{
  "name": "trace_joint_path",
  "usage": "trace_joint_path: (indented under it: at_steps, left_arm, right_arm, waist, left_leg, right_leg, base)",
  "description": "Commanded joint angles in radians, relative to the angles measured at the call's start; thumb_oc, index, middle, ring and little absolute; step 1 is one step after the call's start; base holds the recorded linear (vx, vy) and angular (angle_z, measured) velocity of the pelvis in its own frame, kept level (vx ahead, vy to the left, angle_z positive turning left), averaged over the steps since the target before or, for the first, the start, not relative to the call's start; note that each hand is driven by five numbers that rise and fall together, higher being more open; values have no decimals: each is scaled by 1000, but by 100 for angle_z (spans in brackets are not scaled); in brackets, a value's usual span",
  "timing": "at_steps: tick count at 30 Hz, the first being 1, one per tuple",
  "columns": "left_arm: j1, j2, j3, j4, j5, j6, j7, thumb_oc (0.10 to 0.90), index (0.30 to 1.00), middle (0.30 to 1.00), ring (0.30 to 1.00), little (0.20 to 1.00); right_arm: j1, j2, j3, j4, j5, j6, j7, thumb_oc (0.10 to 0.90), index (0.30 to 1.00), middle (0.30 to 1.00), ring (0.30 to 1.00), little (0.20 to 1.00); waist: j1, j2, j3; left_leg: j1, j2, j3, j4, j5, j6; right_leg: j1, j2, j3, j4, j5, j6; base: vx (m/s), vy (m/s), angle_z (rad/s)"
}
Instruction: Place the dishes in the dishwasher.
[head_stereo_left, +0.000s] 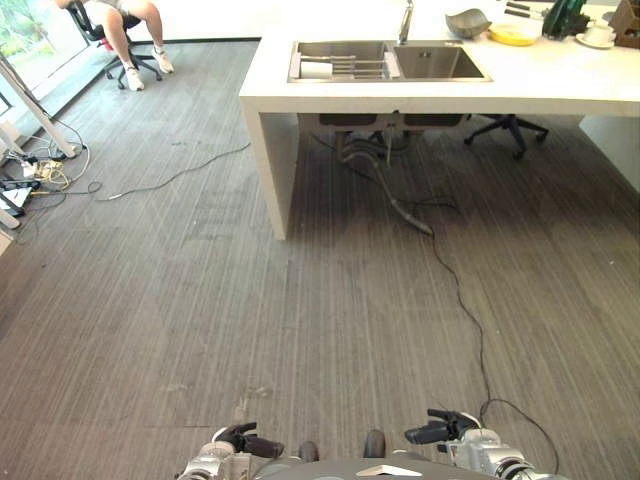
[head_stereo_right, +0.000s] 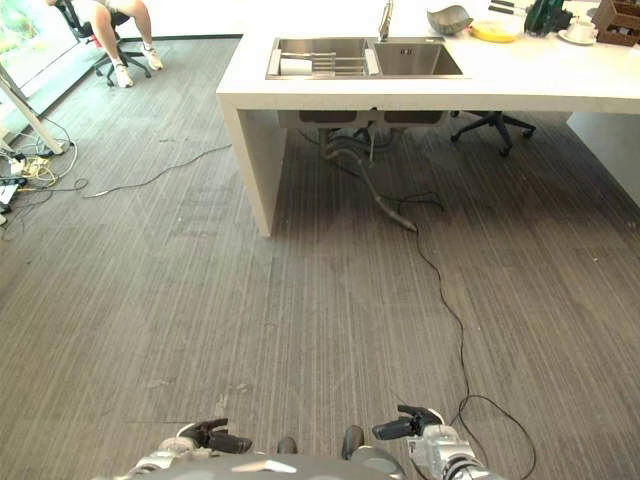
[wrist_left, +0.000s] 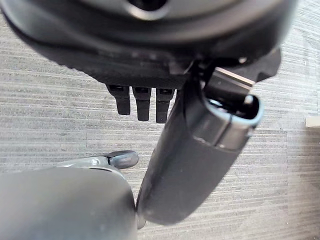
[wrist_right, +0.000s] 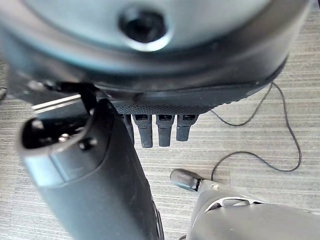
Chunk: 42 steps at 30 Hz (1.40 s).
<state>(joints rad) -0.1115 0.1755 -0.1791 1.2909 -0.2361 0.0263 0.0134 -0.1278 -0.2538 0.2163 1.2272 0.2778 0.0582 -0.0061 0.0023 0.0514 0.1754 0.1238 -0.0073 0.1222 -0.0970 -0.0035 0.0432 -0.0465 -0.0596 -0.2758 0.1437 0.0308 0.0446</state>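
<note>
Fingers (wrist_left: 142, 105) of left hand (head_stereo_left: 243, 440) straight, empty, right hand (head_stereo_left: 440, 430) fingers (wrist_right: 160, 131) likewise, both above floor (head_stereo_left: 200, 300)

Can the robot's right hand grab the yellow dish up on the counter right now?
Probably not. The right hand hangs low by the robot, fingers relaxed and empty, while the yellow dish sits on the far counter beyond a broad stretch of floor. It would likely need to walk closer.

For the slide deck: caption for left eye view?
Both hands low and empty, white counter with sink ahead.
</note>
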Motion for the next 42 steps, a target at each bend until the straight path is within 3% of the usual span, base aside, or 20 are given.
trace_joint_path:
  at_steps: [1, 3, 6, 10, 14, 17, 19, 21, 23, 24, 27, 28, 29, 31, 34, 37, 38, 39, 41, 42]
  left_arm:
    - [-80, 5, -24, -6, -32, -25, 10, 800, 900, 900, 900, 900]
    - [-84, 8, -23, -8, -37, -26, 13, 800, 900, 900, 900, 900]
    - [-87, 14, -15, -9, -52, -29, 7, 800, 900, 900, 900, 900]
    - [-86, 24, 17, -2, -52, -27, -17, 800, 900, 900, 900, 900]
    - [-71, 17, 34, 1, -57, -31, -28, 800, 900, 900, 900, 900]
    - [-57, 13, 47, -8, -81, -28, -38, 800, 900, 900, 900, 900]
    - [-53, 15, 49, -18, -93, -36, -41, 800, 900, 900, 900, 900]
    - [-72, 32, 38, -64, -119, -40, -33, 800, 900, 900, 900, 900]
    - [-88, 52, 17, -126, -142, -35, -22, 800, 900, 900, 900, 900]
    - [-99, 61, 17, -157, -164, -37, -18, 800, 900, 900, 900, 900]
    - [-103, 94, 17, -328, -216, -55, -14, 800, 900, 900, 900, 900]
    - [-82, 143, 31, -460, -236, -66, -9, 800, 900, 900, 900, 900]
    - [-81, 143, 31, -460, -236, -65, -8, 800, 900, 900, 900, 900]
    - [-66, 201, 62, -594, -263, -82, 1, 800, 900, 900, 900, 900]
    - [-74, 278, 97, -729, -313, -98, -3, 800, 900, 900, 900, 900]
    - [-52, 334, 171, -854, -331, -116, 7, 800, 900, 900, 900, 900]
    - [-58, 396, 197, -943, -253, -128, 21, 800, 900, 900, 900, 900]
    - [-57, 395, 198, -944, -252, -128, 21, 800, 900, 900, 900, 900]
    - [-89, 455, 228, -1030, -160, -145, 60, 800, 900, 900, 900, 900]
    - [-101, 483, 243, -1075, -124, -152, 74, 800, 900, 900, 900, 900]
  right_arm:
    - [-68, -15, 1, -9, 7, -38, -9, 800, 900, 900, 900, 900]
    - [-66, -10, -6, -1, 13, -42, -9, 800, 900, 900, 900, 900]
    - [-63, -18, -8, -10, 17, -43, -2, 800, 900, 900, 900, 900]
    - [-46, -30, -24, -6, 28, -30, 7, 800, 900, 900, 900, 900]
    - [-23, -31, -33, 4, 23, -32, 20, 800, 900, 900, 900, 900]
    - [-12, -50, -45, 32, 14, -24, 34, 800, 900, 900, 900, 900]
    - [1, -65, -50, 52, 1, -25, 35, 800, 900, 900, 900, 900]
    - [0, -91, -54, 59, -4, -28, 33, 800, 900, 900, 900, 900]
    - [-8, -110, -54, 57, 8, -24, 27, 800, 900, 900, 900, 900]
    - [-16, -118, -53, 59, 10, -21, 25, 800, 900, 900, 900, 900]
    - [-6, -123, -52, 65, 5, -14, 32, 800, 900, 900, 900, 900]
    - [7, -127, -57, 58, 8, -20, 42, 800, 900, 900, 900, 900]
    - [7, -127, -57, 58, 8, -20, 42, 800, 900, 900, 900, 900]
    - [10, -133, -66, 65, -5, -24, 47, 800, 900, 900, 900, 900]
    - [8, -139, -91, 101, -11, -21, 53, 800, 900, 900, 900, 900]
    - [23, -132, -118, 151, -38, -9, 74, 800, 900, 900, 900, 900]
    - [56, -129, -164, 194, -41, 3, 96, 800, 900, 900, 900, 900]
    - [56, -130, -164, 194, -41, 3, 96, 800, 900, 900, 900, 900]
    - [77, -135, -189, 216, -60, 11, 120, 800, 900, 900, 900, 900]
    - [85, -144, -200, 216, -55, 13, 124, 800, 900, 900, 900, 900]
  waist:
    - [12, -39, 20]
    - [9, -36, 24]
    - [-14, -32, 38]
    - [-53, -37, 48]
    - [-50, -38, 20]
    - [-54, -12, -3]
    - [-40, 2, -11]
    - [-26, -16, 8]
    - [-9, -41, 37]
    - [8, -42, 50]
    - [71, -19, 50]
    - [107, -6, 44]
    - [107, -7, 43]
    - [146, 6, 52]
    - [161, 3, 74]
    - [207, 21, 22]
    - [224, 9, -14]
    - [226, 12, -16]
    - [203, 0, -14]
    - [190, 4, -10]
  left_leg:
    - [22, -64, -21, 10, -84, 3]
    - [52, -64, -23, 10, -107, 4]
    - [93, -68, -41, 10, -133, -5]
    - [182, -83, -92, 13, -201, -22]
    - [208, -95, -120, 75, -262, -20]
    - [175, -77, -121, 246, -204, -68]
    - [118, -59, -131, 428, -55, -136]
    - [-18, -58, -117, 698, 102, -205]
    - [-152, -17, -30, 886, 90, -183]
    - [-215, -36, -19, 903, 42, -165]
    - [-343, -114, -65, 693, 0, -118]
    - [-330, -56, -63, 410, 6, -102]
    - [-328, -58, -62, 403, 11, -101]
    - [-340, 1, -93, 148, 97, -114]
    - [-376, 40, -56, 42, 128, -133]
    - [-317, 22, -102, 22, 165, -116]
    - [-246, -17, -104, 10, 159, -87]
    - [-249, -15, -103, 10, 161, -87]
    - [-173, -65, -102, 10, 122, -39]
    - [-152, -74, -107, 10, 108, -22]
  right_leg:
    - [-59, -217, 41, 315, 13, 137]
    - [-108, -216, 18, 341, 25, 128]
    - [-174, -170, -16, 164, 46, 123]
    - [-243, -140, -9, -105, 140, 168]
    - [-220, -156, -45, -70, 143, 154]
    - [-209, -139, -40, 45, 79, 111]
    - [-161, -110, -45, 62, 26, 69]
    - [-105, -108, -45, 58, -13, 26]
    - [-48, -111, -48, 36, -51, -6]
    - [-25, -103, -41, 31, -68, -14]
    - [75, -57, -20, -32, -97, 3]
    - [127, -31, -17, -70, -117, 24]
    - [126, -33, -17, -71, -116, 24]
    - [174, -7, -7, -83, -144, 34]
    - [237, -7, -7, -79, -180, 42]
    - [265, -15, 8, -27, -217, 66]
    - [234, -79, -15, 150, -182, 115]
    - [231, -76, -13, 150, -179, 115]
    - [152, -189, -22, 435, 7, 183]
    - [113, -215, -10, 549, 52, 184]
  base:
    - [101, 91, 4]
    - [213, 65, 1]
    - [296, -65, -8]
    - [431, -118, 7]
    - [466, -151, 39]
    - [419, -166, 61]
    - [454, -253, 17]
    - [409, -345, 1]
    - [283, -306, 10]
    - [317, -174, 30]
    - [582, -95, -18]
    - [322, -41, -48]
    - [508, -53, -63]
    - [389, -13, -59]
    - [470, 27, -20]
    - [574, 140, -35]
    - [350, 135, -69]
    - [493, 229, -74]
    - [320, 238, -32]
    - [322, 243, 10]
